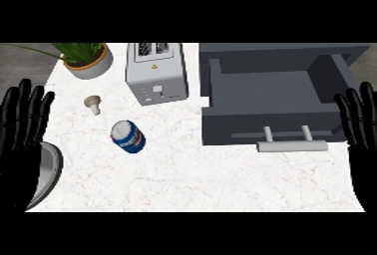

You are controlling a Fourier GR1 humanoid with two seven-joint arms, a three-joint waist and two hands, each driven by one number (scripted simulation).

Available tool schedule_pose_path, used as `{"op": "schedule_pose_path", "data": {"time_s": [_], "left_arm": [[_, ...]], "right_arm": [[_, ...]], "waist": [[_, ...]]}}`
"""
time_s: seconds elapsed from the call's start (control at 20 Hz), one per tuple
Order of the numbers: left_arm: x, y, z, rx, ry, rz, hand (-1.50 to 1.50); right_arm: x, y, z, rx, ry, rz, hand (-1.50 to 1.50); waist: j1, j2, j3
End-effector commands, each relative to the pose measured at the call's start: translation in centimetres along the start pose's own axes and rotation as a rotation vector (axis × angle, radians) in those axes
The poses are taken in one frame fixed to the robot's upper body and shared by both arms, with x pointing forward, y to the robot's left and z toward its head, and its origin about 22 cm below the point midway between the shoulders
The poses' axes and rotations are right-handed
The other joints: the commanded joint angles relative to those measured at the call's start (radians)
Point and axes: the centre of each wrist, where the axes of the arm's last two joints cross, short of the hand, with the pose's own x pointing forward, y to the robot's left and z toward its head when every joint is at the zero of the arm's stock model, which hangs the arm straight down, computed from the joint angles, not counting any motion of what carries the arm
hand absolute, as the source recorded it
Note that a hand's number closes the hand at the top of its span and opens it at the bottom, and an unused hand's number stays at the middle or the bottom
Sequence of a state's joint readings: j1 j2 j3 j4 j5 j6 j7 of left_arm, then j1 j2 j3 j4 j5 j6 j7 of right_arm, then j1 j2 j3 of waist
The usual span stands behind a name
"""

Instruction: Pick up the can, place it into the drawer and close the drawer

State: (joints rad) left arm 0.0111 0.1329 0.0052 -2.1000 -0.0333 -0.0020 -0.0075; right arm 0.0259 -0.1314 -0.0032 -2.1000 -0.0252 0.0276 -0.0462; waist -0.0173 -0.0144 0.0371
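We are judging the can light, stiff, slippery, best gripped mid-body; left hand and right hand are resting open, empty.

Black left hand, black right hand, slender glossy fingers

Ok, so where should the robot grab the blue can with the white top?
Round its blue side, about halfway up. The blue can with the white top seems to stand upright, so a hand can wrap it. Probably come from its left: the black left hand is nearer.
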Motion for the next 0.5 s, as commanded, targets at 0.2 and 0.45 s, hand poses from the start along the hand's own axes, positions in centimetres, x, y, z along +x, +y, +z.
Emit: {"op": "schedule_pose_path", "data": {"time_s": [0.2,0.45], "left_arm": [[-1.1,-5.1,-4.0,-0.077,-0.055,0.105,-1.5],[-2.3,-6.2,-2.3,0.009,0.368,0.036,-1.5]], "right_arm": [[1.0,0.1,-1.1,-0.047,-0.017,0.007,-1.5],[-1.5,-0.8,0.7,-0.131,0.321,0.018,-1.5]], "waist": [[0.008,0.016,-0.037],[0.011,0.016,-0.036]]}}
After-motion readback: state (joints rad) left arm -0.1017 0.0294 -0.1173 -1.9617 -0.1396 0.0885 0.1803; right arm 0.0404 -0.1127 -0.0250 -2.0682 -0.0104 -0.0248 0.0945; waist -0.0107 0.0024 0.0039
